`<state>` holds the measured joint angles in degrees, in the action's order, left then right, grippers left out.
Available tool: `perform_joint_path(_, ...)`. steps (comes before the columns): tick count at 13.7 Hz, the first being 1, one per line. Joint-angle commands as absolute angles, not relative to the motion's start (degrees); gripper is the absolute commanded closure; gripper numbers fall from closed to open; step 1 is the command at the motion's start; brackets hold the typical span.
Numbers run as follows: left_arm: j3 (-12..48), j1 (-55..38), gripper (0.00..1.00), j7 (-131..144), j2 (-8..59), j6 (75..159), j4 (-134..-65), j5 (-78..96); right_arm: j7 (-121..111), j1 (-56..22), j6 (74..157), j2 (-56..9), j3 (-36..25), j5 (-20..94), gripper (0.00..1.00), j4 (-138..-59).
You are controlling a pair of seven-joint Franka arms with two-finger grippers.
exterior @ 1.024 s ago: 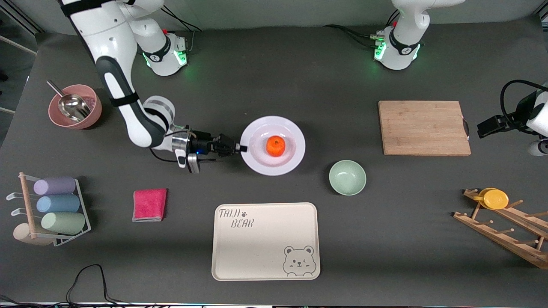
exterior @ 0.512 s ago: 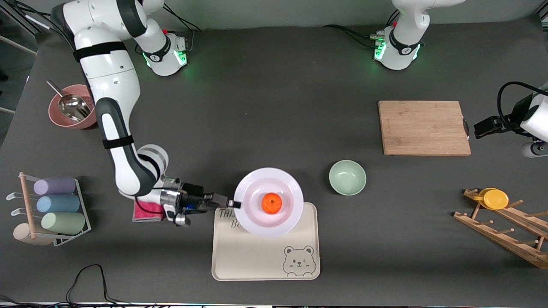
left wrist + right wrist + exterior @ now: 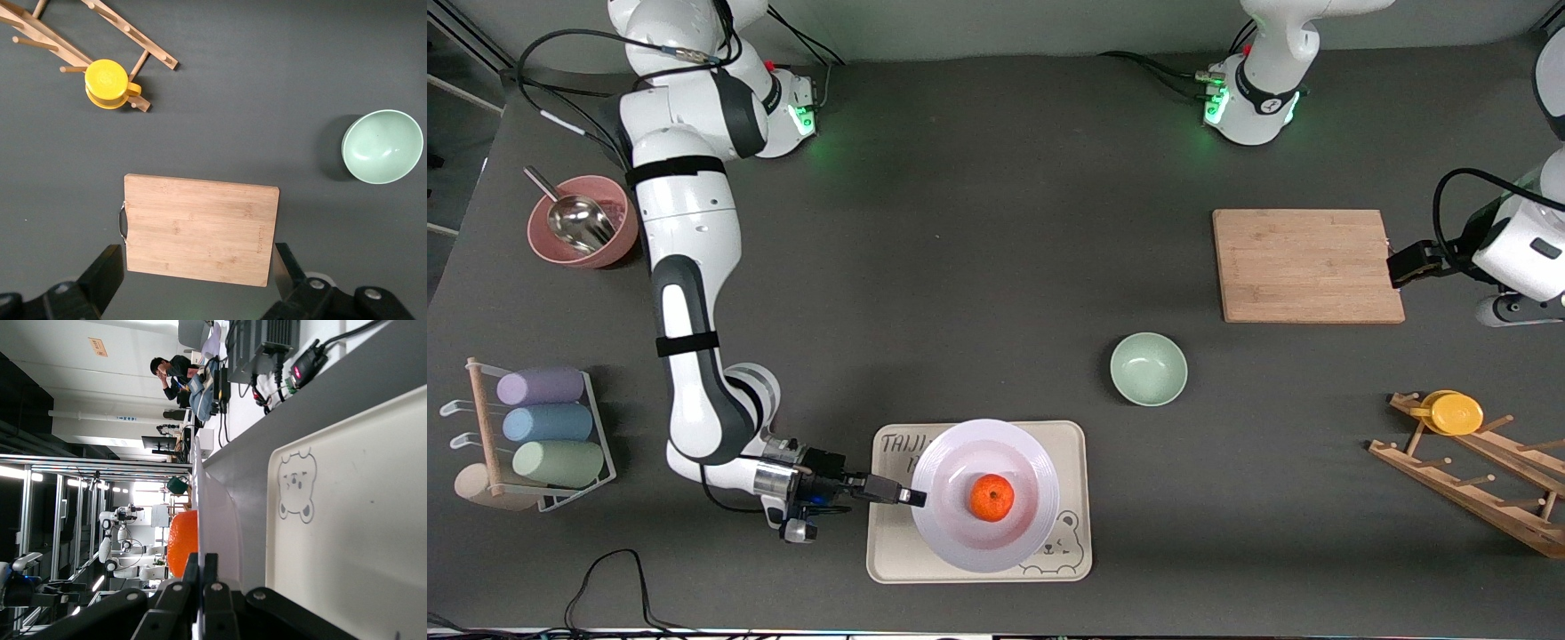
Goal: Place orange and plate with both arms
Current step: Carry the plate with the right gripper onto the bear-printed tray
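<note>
Front view: your right end effector (image 3: 914,496) is clamped tight on the plate (image 3: 960,538), pinching the rim at the plate's 9 o'clock. The orange (image 3: 991,497) sits loose in the plate's centre. The plate is over the cream bear tray (image 3: 889,551), covering most of its middle; you can't tell from here whether it is already down or just above the tray. The mint bowl (image 3: 1148,368) is off the plate's 1 o'clock, well apart. The left end effector (image 3: 1405,264) waits at the edge of the wooden cutting board (image 3: 1305,265), toward the left arm's end of the surface.

Left wrist view: left end effector (image 3: 197,275) has its fingers spread wide and holds nothing, hanging over the cutting board (image 3: 200,228). The bowl (image 3: 382,146) and the yellow cup (image 3: 107,83) on the wooden rack (image 3: 113,23) are also in sight.

Right wrist view: fingers (image 3: 200,577) closed on the thin plate rim (image 3: 217,513), orange (image 3: 183,542) above it, tray (image 3: 360,520) just beside.

Risks, my read: single-edge grip, so any tilt or hard stop rolls the orange off. Let go before it's down and the plate drops and bounces. Pulling back without opening fully drags the plate off the tray.
</note>
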<state>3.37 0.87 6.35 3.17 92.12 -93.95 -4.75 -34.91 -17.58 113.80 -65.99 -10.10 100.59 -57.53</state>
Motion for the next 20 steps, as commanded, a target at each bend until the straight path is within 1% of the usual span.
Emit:
perform_joint_path(1,2.9,0.0,0.0,7.3,3.5,92.2,-93.4,-5.0,-35.4,-17.0,113.5,-69.1,-10.0,99.7,1.0,-54.4)
perform_joint_path(6,2.9,0.1,0.0,7.2,3.6,91.7,-93.2,-5.4,-36.6,-16.7,116.2,-70.8,-10.2,99.7,1.0,-56.4)
perform_joint_path(10,2.9,0.6,0.0,7.1,3.4,91.8,-92.9,-5.1,-36.9,-16.8,116.2,-71.4,-10.2,99.6,1.0,-58.0)
perform_joint_path(11,2.8,0.8,0.0,7.1,3.4,91.8,-92.6,-5.1,-36.9,-16.8,116.2,-71.4,-10.3,99.6,0.98,-58.3)
perform_joint_path(12,2.7,1.0,0.0,6.9,3.4,91.8,-92.5,-5.1,-36.9,-17.0,116.2,-71.4,-10.3,99.3,0.81,-58.4)
perform_joint_path(13,2.5,1.1,0.0,6.7,3.4,91.8,-92.5,-4.9,-36.9,-17.0,116.2,-71.4,-10.3,99.1,0.7,-58.5)
perform_joint_path(15,2.5,1.1,0.0,6.4,3.3,91.8,-92.5,-4.8,-36.3,-17.1,116.2,-71.0,-10.3,96.3,0.53,-58.4)
perform_joint_path(16,2.5,1.2,0.0,6.3,3.3,92.0,-92.5,-4.8,-36.1,-17.0,116.3,-70.8,-10.3,95.1,0.48,-58.5)
perform_joint_path(17,2.4,1.2,0.0,6.3,3.3,92.1,-92.5,-4.8,-35.4,-16.8,116.3,-70.5,-10.3,93.7,0.45,-58.4)
perform_joint_path(20,2.4,1.6,0.0,6.1,3.4,92.0,-92.5,-4.9,-28.8,-16.6,116.4,-68.7,-11.3,86.5,0.43,-58.4)
